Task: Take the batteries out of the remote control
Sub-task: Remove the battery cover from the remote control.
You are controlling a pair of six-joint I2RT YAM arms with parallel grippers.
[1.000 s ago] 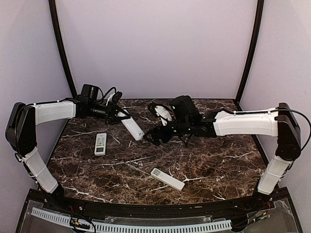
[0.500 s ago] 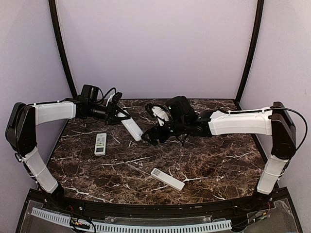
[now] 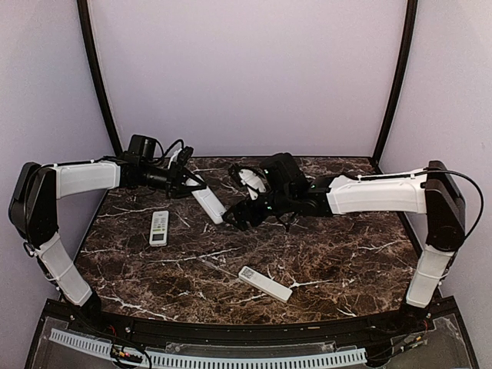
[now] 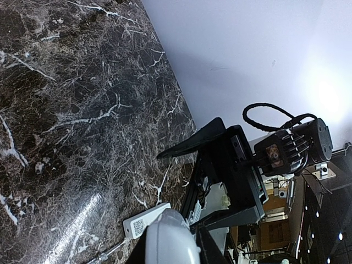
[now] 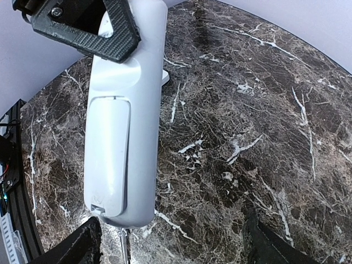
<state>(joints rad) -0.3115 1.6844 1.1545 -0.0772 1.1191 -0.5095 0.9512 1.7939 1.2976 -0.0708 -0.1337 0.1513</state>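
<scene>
From the overhead view, the left gripper reaches toward the back of the marble table and pinches one end of a white remote. The remote slants down toward the middle of the table. The right gripper sits just beside the remote's free end with its jaws spread, apart from it. A second remote lies face up on the left of the table. A third remote lies near the front edge, well apart from both arms.

In the left wrist view, the rounded end of the held remote fills the bottom edge, with a small label showing on another remote lying beyond it. The left jaws are barely visible at either side of it. The right arm's black gripper faces it across the marble.

In the right wrist view, the remote's back faces the camera. A black left finger is pressed on its upper end. The battery cover is closed, so the batteries cannot be seen. The right fingers stand wide apart at the bottom corners, touching nothing.
</scene>
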